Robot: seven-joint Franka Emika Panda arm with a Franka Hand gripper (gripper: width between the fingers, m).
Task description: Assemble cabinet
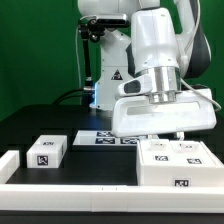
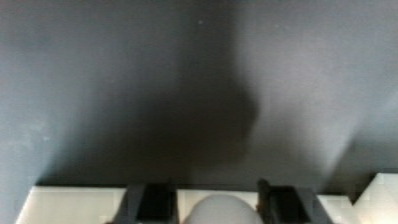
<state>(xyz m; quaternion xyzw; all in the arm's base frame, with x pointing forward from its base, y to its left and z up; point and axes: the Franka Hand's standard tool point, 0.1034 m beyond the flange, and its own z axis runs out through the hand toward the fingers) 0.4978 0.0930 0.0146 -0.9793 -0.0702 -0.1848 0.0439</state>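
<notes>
My gripper (image 1: 165, 100) is shut on a small rounded pale part at the exterior view's right. In the wrist view the two black fingers (image 2: 157, 202) stand on either side of a rounded pale part, with the cabinet's white surface (image 2: 80, 203) across the frame edge and my gripper (image 2: 221, 206) closed around the rounded part. Beneath my gripper lies the big white cabinet (image 1: 176, 162) with several square tags on its top and front.
A small white two-tag block (image 1: 47, 152) sits at the exterior view's left. The marker board (image 1: 100, 139) lies flat behind it, under the arm. A white wall (image 1: 70, 178) runs along the table's front edge. The robot base (image 1: 108, 70) stands at the back.
</notes>
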